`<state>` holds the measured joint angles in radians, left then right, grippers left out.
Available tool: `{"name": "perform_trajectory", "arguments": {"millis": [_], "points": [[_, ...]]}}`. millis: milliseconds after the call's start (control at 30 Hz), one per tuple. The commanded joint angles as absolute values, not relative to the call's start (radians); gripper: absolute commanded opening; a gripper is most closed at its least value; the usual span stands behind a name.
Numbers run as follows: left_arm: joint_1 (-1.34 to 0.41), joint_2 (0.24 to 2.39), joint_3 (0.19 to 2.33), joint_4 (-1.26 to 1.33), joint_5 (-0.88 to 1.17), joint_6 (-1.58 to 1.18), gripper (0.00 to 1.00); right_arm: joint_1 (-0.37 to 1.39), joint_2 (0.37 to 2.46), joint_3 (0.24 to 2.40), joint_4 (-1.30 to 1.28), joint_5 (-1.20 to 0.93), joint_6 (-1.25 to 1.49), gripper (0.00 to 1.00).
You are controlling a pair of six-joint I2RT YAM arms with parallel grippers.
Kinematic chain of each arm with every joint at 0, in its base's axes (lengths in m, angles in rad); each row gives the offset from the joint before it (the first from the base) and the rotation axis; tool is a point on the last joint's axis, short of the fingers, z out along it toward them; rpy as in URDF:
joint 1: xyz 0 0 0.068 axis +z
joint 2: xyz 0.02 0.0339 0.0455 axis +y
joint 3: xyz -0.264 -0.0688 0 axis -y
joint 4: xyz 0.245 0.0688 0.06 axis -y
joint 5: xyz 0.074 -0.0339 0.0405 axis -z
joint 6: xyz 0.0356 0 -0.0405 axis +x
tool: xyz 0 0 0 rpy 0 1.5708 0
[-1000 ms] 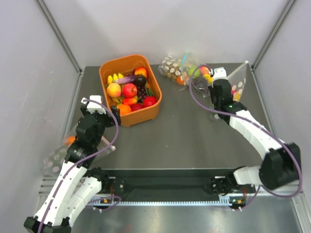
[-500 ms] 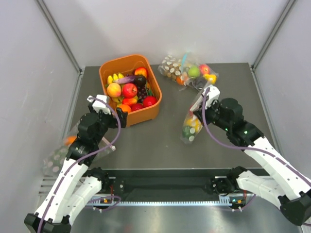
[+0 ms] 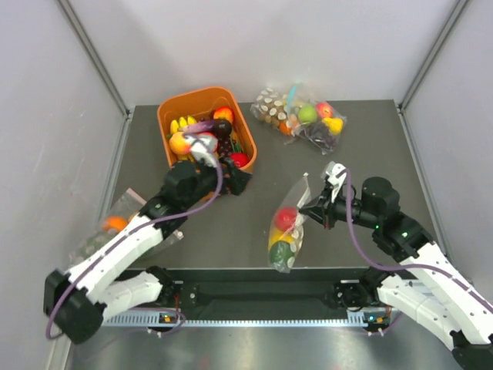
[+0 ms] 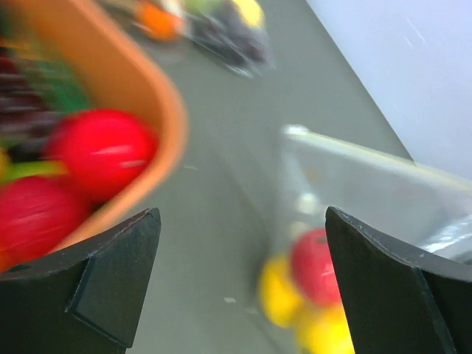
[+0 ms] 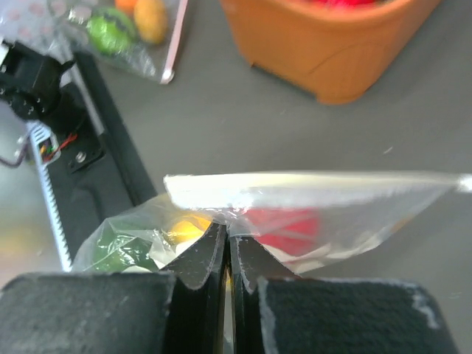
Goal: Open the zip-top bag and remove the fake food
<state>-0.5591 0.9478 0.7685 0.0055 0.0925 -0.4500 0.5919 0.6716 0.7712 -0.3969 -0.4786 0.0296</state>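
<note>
My right gripper point(image 3: 311, 209) is shut on the top of the dotted zip-top bag point(image 3: 286, 231), just under its zip strip, and holds it hanging above the table's front middle. The grip also shows in the right wrist view point(image 5: 227, 236), with the bag point(image 5: 317, 193) pinched between the jaws. The fake food point(image 3: 285, 219) sits inside: a red fruit over a yellow one and a green one. My left gripper point(image 3: 239, 182) is open and empty beside the bin, left of the bag. Its wrist view shows wide-open jaws point(image 4: 243, 287), with the bag point(image 4: 361, 184) and fruits point(image 4: 318, 267) ahead on the right.
An orange bin point(image 3: 171, 109) full of toy fruit stands at the back left, close to my left gripper; it also shows in the wrist views point(image 4: 144, 92) point(image 5: 332, 51). A second dotted bag point(image 3: 302, 116) lies at the back. A third dotted bag point(image 3: 108, 231) lies at the left edge.
My right arm has carried the bag from the back right to the front middle. My left arm has swung right, from the table's left edge to beside the bin.
</note>
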Motion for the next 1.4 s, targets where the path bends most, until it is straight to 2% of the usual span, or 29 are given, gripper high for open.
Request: {"name": "perform_trajectory", "arguments": {"millis": [0, 167, 367, 567, 700, 900, 1000, 1033, 1133, 1167, 1233, 1267, 1300, 1333, 1367], "points": [[-0.698, 1.110, 0.888, 0.138, 0.040, -0.501, 0.97, 0.615, 0.698, 0.695, -0.315, -0.567, 0.067, 0.00], [-0.745, 1.236, 0.952, 0.256, 0.092, -0.589, 0.99, 0.678, 0.712, 0.650, -0.250, -0.546, 0.100, 0.00], [-0.771, 1.322, 1.048, 0.227, 0.161, -0.623, 0.99, 0.762, 0.730, 0.655, -0.270, -0.473, 0.094, 0.00], [-0.804, 1.400, 1.121, 0.101, 0.189, -0.634, 0.99, 0.814, 0.732, 0.647, -0.268, -0.411, 0.094, 0.00], [-0.831, 1.419, 1.170, -0.067, 0.111, -0.597, 0.97, 0.830, 0.724, 0.649, -0.275, -0.390, 0.095, 0.00], [-0.851, 1.423, 1.172, -0.147, 0.064, -0.583, 0.90, 0.839, 0.729, 0.647, -0.272, -0.376, 0.101, 0.00], [-0.857, 1.459, 1.173, -0.137, 0.118, -0.600, 0.79, 0.848, 0.733, 0.641, -0.270, -0.367, 0.104, 0.00], [-0.865, 1.480, 1.178, -0.137, 0.126, -0.604, 0.68, 0.850, 0.733, 0.641, -0.270, -0.364, 0.106, 0.00], [-0.870, 1.508, 1.181, -0.129, 0.170, -0.607, 0.54, 0.859, 0.735, 0.640, -0.273, -0.354, 0.104, 0.00], [-0.870, 1.509, 1.178, -0.117, 0.184, -0.607, 0.45, 0.861, 0.732, 0.640, -0.273, -0.350, 0.106, 0.00], [-0.870, 1.508, 1.166, -0.081, 0.227, -0.611, 0.36, 0.864, 0.733, 0.638, -0.275, -0.345, 0.106, 0.00], [-0.870, 1.505, 1.163, -0.071, 0.241, -0.607, 0.24, 0.864, 0.736, 0.638, -0.275, -0.344, 0.106, 0.00], [-0.870, 1.502, 1.158, -0.060, 0.253, -0.598, 0.17, 0.865, 0.738, 0.641, -0.276, -0.342, 0.106, 0.00], [-0.870, 1.494, 1.158, -0.060, 0.265, -0.589, 0.13, 0.865, 0.735, 0.641, -0.275, -0.336, 0.106, 0.05], [-0.870, 1.490, 1.158, -0.061, 0.265, -0.571, 0.13, 0.867, 0.732, 0.643, -0.273, -0.331, 0.107, 0.12]]}}
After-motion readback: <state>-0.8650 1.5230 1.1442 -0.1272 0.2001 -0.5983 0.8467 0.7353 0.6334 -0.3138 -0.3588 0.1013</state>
